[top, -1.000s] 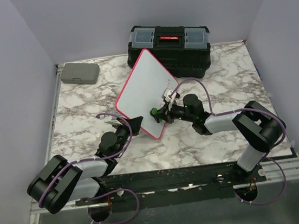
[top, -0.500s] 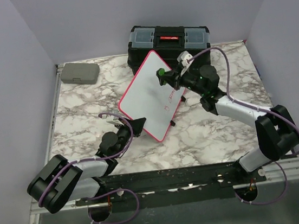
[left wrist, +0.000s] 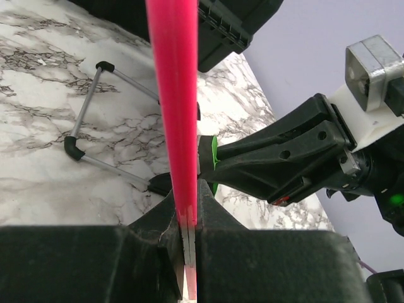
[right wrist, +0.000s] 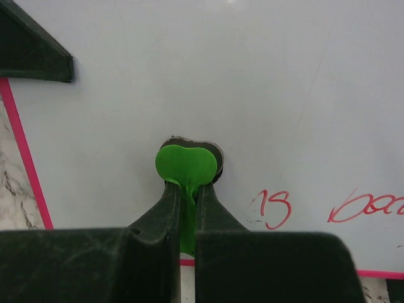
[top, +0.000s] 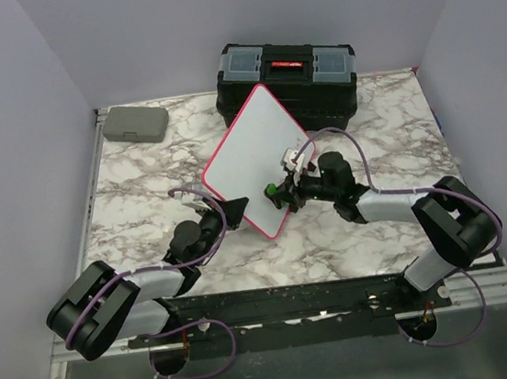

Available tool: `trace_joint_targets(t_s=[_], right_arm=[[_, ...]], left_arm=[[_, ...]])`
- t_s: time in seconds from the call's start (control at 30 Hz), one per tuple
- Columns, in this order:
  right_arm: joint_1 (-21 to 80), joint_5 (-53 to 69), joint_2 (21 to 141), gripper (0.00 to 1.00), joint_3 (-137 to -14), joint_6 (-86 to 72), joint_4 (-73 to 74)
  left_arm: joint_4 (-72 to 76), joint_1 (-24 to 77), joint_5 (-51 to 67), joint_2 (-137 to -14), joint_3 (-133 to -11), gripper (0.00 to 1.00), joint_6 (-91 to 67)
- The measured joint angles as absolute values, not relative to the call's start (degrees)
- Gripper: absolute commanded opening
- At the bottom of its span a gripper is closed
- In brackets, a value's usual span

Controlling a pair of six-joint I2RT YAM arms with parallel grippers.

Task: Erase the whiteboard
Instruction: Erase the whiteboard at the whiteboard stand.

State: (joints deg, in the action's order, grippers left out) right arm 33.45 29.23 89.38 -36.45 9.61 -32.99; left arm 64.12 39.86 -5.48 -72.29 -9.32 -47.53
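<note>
Seen from above, the whiteboard (top: 254, 152) stands tipped up on the marble table (top: 132, 181), just in front of the black toolbox (top: 285, 73). Its top corner overlaps the toolbox's front in that view. Left gripper (top: 230, 213) is at the board's lower left edge in that view. Its wrist camera settles the grip: the fingers are clenched on the pink frame, seen edge-on, with the wire stand (left wrist: 88, 117) showing on the board's back side. Right gripper (top: 277, 193) is on the board's face. Its own camera shows its fingers pinched on a green pad (right wrist: 186, 165) lying against the white surface, with red writing (right wrist: 274, 209) just right of it. The grey case (top: 134, 124) lies well left of the toolbox.
</note>
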Motion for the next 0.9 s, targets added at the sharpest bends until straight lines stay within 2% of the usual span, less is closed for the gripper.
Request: trace_joint_targets(t_s=[0.3,0.53,0.9], right_arm=[[36.3,20.8,92.5,0.01,-33.9,7.8,-45.0],[34.5,17.0,93.3,0.01,-33.5,8.9,-46.5],[37.1,23.8,90.2,0.01,-30.8,11.1,-41.2]], left_arm=[[63.7,39.5,-6.7,-72.3,-9.6,0.0,-46.3],[63.8,39.4,-6.9,-72.3,-9.6,0.0,-46.7],[64.2,39.5,-6.8,-72.6,-9.6,0.0,-47.0]])
